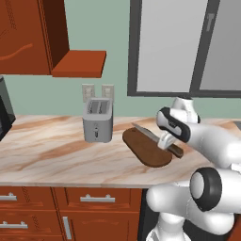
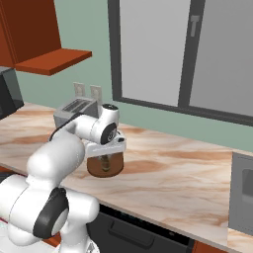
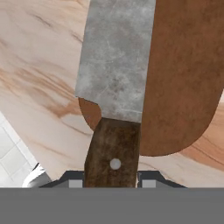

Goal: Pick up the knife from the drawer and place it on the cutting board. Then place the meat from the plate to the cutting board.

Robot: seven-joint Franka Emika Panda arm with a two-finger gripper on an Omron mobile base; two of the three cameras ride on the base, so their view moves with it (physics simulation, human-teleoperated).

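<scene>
My gripper is shut on the dark brown handle of the knife, low over the near right end of the oval cutting board. The silver-grey blade points away from the hand along the board's left edge; whether it touches the wood is unclear. In the right base view the gripper hangs straight down over the board. The plate and the meat are out of view. Reddish-brown drawer fronts with silver bar handles sit shut under the counter.
A silver toaster stands just left of the board, in front of two wall outlets. A dark appliance sits at the far left and a grey one at the far right. A window runs behind the marble counter.
</scene>
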